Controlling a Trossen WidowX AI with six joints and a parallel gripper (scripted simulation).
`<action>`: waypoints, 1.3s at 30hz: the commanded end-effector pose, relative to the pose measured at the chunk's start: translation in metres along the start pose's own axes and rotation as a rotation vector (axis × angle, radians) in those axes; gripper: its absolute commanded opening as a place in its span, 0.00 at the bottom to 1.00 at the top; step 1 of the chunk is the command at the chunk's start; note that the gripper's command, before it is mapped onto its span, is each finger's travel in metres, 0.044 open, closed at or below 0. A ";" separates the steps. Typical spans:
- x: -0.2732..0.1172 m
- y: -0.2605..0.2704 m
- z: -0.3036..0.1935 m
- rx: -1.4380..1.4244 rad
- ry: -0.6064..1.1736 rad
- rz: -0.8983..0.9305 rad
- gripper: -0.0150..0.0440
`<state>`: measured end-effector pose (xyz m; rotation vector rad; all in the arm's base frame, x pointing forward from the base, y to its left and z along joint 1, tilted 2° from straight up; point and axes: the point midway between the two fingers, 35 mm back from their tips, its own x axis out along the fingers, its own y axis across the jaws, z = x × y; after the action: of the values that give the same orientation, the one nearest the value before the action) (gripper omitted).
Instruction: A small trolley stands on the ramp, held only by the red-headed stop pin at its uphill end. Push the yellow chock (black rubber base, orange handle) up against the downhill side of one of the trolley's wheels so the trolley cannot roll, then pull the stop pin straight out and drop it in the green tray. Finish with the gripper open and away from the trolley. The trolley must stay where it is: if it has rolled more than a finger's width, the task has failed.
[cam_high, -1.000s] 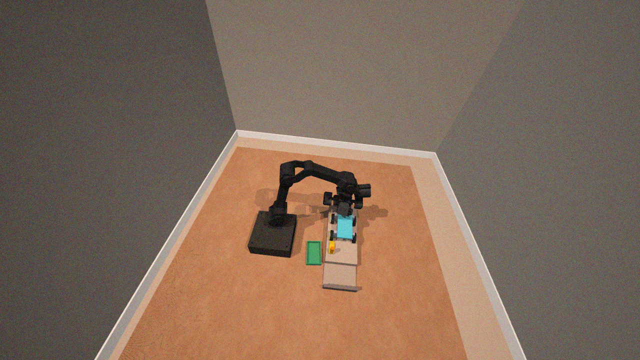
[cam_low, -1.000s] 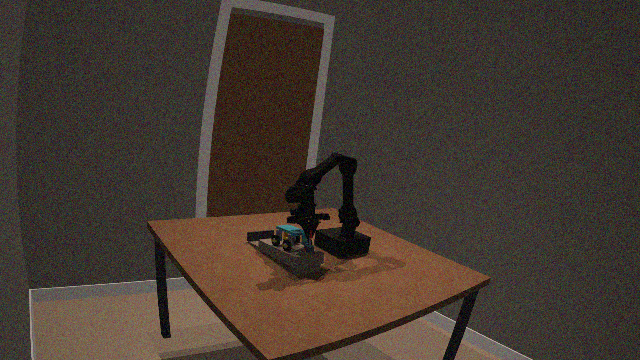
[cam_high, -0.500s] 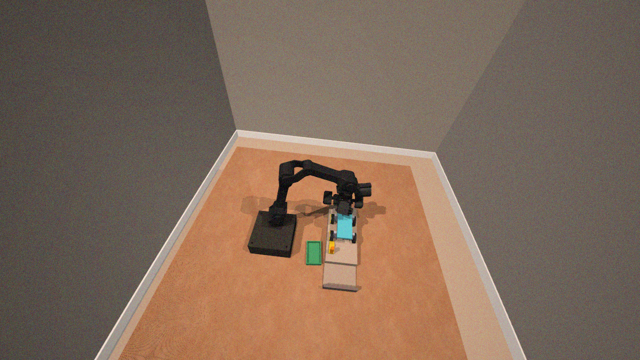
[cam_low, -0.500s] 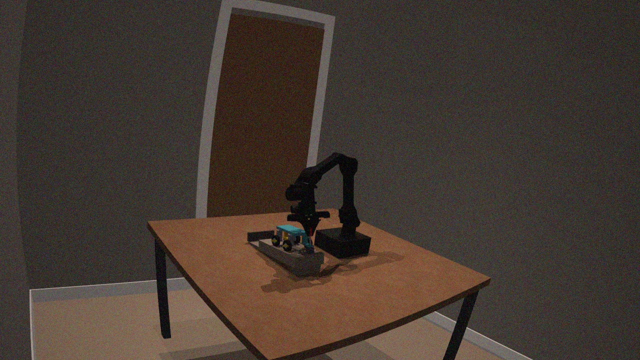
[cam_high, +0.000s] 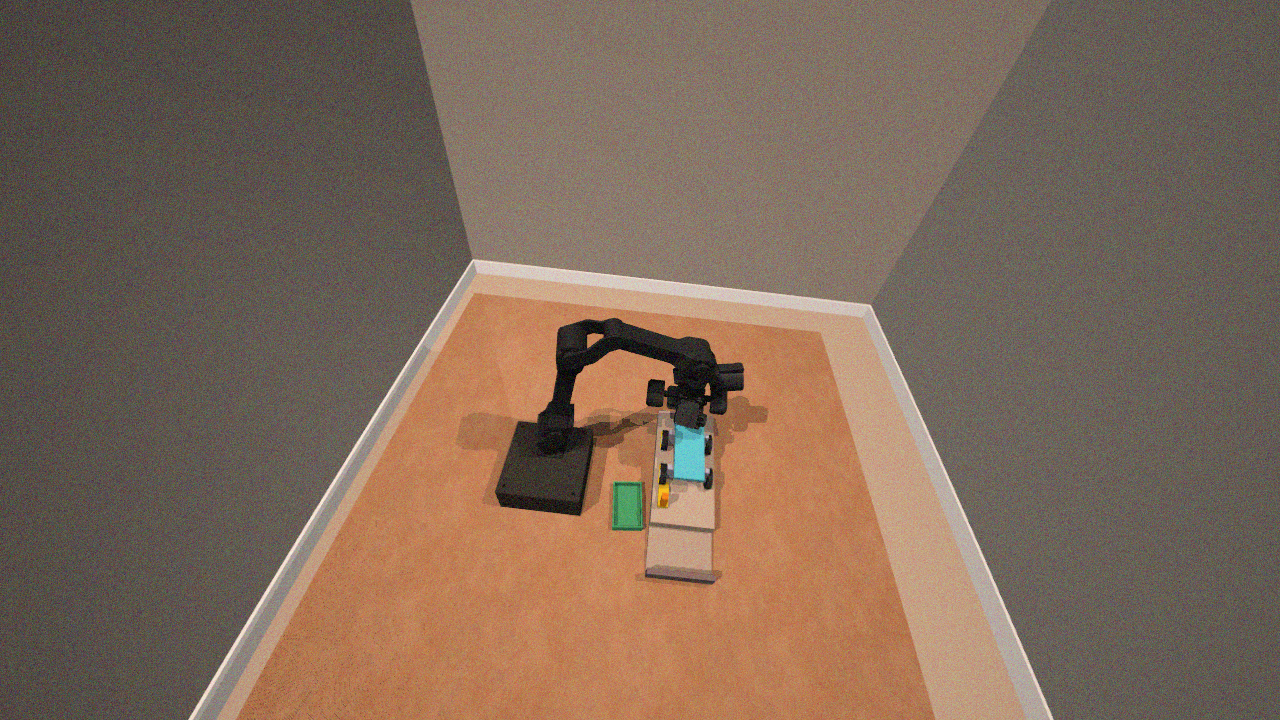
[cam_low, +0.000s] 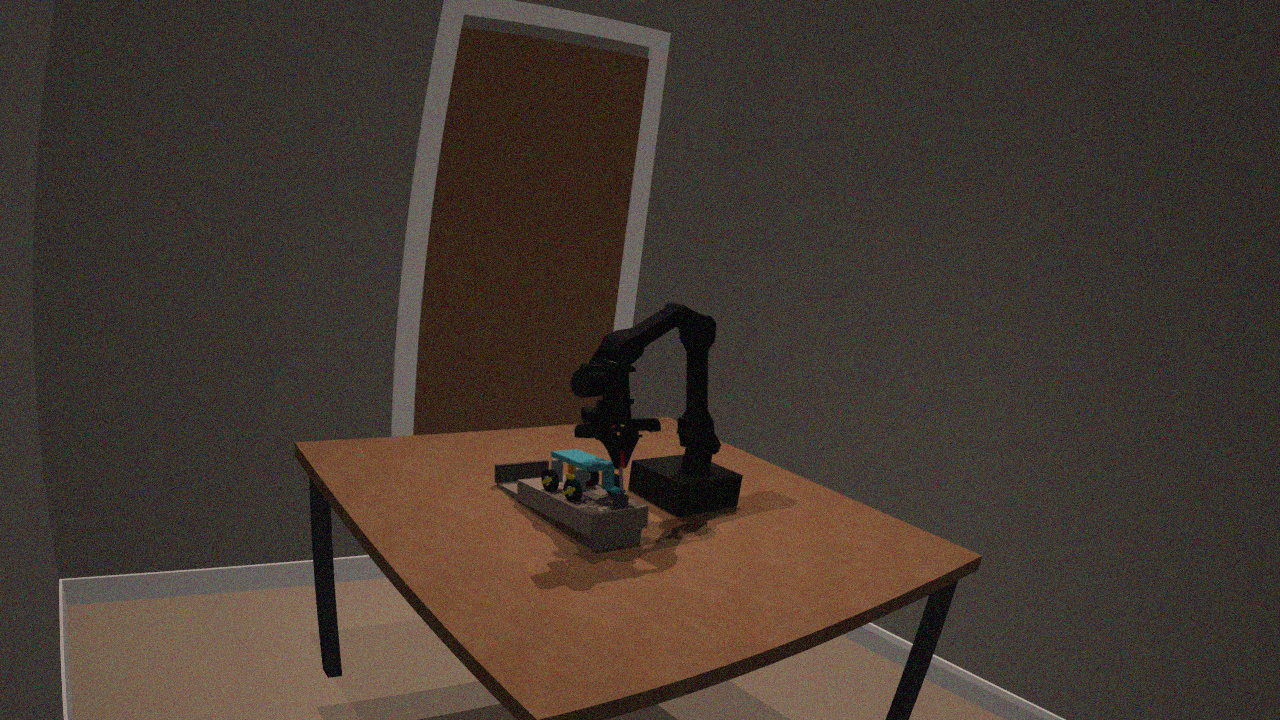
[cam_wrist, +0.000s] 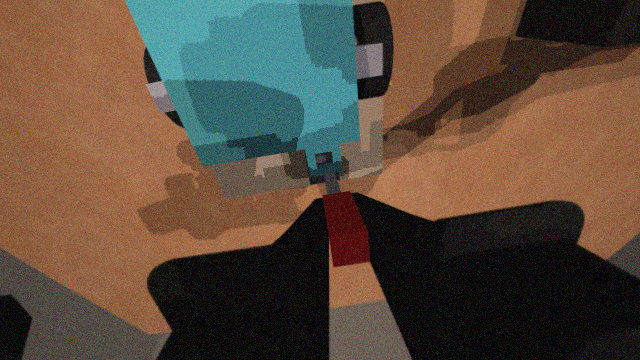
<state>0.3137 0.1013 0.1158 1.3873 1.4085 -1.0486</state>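
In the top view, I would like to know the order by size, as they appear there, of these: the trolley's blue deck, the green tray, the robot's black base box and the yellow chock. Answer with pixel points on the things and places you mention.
1. black base box (cam_high: 543, 474) (cam_low: 684, 488)
2. blue deck (cam_high: 690, 454) (cam_low: 581, 459) (cam_wrist: 240, 50) and green tray (cam_high: 628, 506): too alike to rank
3. yellow chock (cam_high: 663, 496)

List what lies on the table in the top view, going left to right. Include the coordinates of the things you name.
Black box-shaped robot base (cam_high: 542, 472) (cam_low: 684, 488) → green rectangular tray (cam_high: 628, 505) → yellow chock with orange handle (cam_high: 663, 496) → light-blue flat-topped trolley with black wheels (cam_high: 689, 453) (cam_low: 581, 460) (cam_wrist: 260, 60). The beige ramp is left out, as it spans beneath the last two.
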 end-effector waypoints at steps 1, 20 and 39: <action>-0.004 0.001 -0.003 -0.004 0.006 0.005 0.25; -0.004 0.002 -0.024 -0.004 0.007 0.005 0.25; -0.002 -0.030 -0.034 -0.004 0.008 0.003 0.25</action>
<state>0.2923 0.1334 0.1268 1.3910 1.4152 -1.0376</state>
